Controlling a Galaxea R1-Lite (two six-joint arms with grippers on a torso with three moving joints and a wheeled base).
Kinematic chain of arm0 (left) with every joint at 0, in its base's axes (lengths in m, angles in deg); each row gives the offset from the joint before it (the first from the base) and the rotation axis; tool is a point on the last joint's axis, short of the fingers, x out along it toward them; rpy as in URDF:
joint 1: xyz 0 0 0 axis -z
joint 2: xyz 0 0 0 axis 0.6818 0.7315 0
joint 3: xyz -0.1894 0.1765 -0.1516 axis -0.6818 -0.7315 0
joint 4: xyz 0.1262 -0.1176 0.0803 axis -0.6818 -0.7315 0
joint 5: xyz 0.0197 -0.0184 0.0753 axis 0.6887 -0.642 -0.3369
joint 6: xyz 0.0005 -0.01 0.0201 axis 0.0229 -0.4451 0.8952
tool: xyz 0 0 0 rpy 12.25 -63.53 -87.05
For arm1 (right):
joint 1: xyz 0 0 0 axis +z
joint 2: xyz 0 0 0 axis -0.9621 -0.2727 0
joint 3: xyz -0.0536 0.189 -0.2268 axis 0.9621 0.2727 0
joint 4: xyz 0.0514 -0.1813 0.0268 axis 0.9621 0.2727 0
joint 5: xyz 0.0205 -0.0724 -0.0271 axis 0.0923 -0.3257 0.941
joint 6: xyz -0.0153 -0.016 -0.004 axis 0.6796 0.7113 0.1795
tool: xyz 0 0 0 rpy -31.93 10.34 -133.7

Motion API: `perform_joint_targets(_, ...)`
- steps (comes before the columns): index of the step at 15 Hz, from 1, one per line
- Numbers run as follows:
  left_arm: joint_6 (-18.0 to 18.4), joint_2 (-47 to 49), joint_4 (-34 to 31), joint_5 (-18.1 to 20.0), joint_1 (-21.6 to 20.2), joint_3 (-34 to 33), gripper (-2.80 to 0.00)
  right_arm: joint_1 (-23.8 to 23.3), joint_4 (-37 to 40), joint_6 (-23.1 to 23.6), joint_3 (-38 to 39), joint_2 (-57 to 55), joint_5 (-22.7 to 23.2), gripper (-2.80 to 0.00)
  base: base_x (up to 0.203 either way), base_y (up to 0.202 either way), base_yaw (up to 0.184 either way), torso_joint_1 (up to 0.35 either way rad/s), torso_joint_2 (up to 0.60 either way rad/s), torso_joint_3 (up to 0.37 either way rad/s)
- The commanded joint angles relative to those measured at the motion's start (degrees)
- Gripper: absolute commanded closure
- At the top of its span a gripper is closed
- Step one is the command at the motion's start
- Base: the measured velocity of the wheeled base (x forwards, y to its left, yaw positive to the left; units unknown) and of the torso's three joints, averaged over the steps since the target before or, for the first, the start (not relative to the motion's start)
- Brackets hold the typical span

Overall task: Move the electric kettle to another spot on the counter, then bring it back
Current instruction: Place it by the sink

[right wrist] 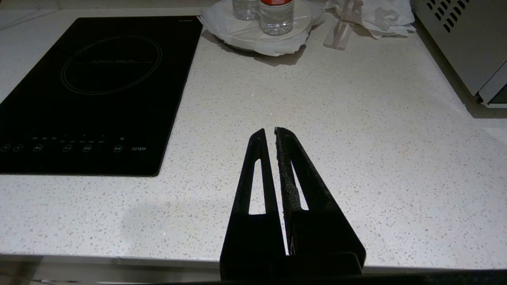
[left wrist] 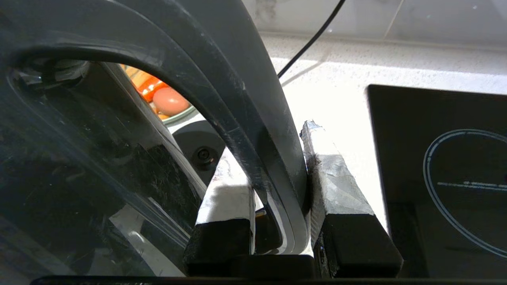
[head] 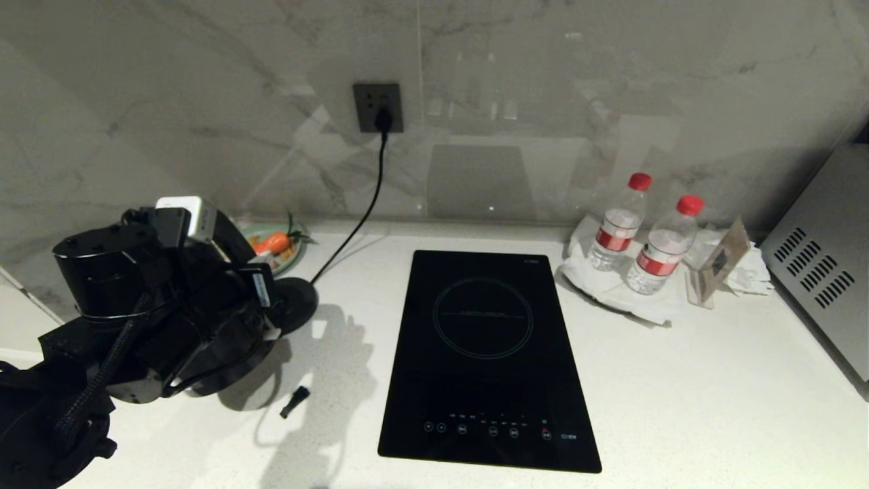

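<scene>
At nine o'clock on the bench (head: 679, 407), the left gripper (left wrist: 277, 174) pinches the one electric kettle (left wrist: 99, 166) by its loop handle. The right gripper (right wrist: 270, 132) hangs over bare bench, fingers pressed together. Two water bottles (head: 618, 224) stand at two o'clock, beside one cooktop (head: 485, 360).

A glossy marble wall (head: 204, 102) with a dark socket (head: 377, 107) reflects soft light above the worktop.

Ahead of me a black induction hob (head: 489, 360) lies flat, two red-capped water bottles (head: 641, 231) standing on white paper beyond its far right corner. A plate of carrots (head: 275, 246) sits by the wall, beside the round corded base (head: 295, 302). A grey socket (head: 377, 107) holds its plug.
</scene>
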Motion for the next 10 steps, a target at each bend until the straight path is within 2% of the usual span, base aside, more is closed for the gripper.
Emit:
perform_joint_targets(1,0.32,0.33,0.38,-0.22,0.07,0.01,0.00,0.02,0.00,-0.01,0.00,0.09,-0.01,0.00,0.000,0.000,0.000,0.000,0.00,0.000)
perform_joint_targets(10,0.41,0.75,0.38,-0.40,-0.19,0.37,0.00,0.02,0.00,-0.01,0.00,0.09,-0.01,0.00,0.000,0.000,0.000,0.000,0.00,0.005)
